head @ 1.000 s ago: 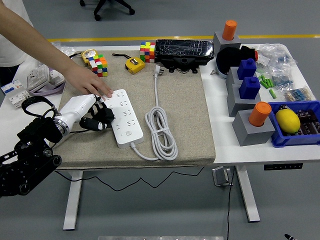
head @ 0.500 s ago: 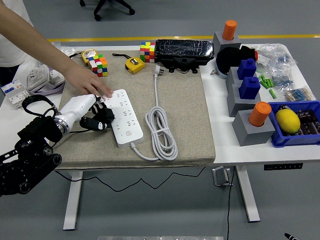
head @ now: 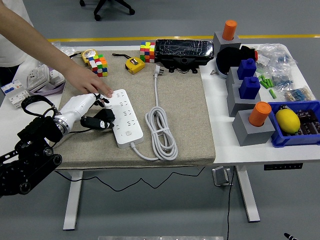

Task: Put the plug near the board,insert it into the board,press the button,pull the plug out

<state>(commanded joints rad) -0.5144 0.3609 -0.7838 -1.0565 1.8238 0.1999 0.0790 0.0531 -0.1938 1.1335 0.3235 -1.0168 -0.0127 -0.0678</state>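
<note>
At the left of the frame, the robot's white left hand (head: 92, 114) grasps a small black plug (head: 102, 120) in curled fingers just beside the white rectangular power board (head: 125, 118), which a person's hand (head: 90, 84) steadies, so insertion seems next, calling for alignment with a socket.

White power strip (head: 124, 117) flat on mat, plug (head: 158, 70) unplugged beyond.

- You will find no print, brand, number or sign sharp enough to read anywhere here.
- The white power strip (head: 123, 117) shows only plain socket holes and a button; no lettering resolves on it.
- The yellow tape measure (head: 134, 64), beyond the strip's far end, has a dark patch on its face, too small to read.
</note>
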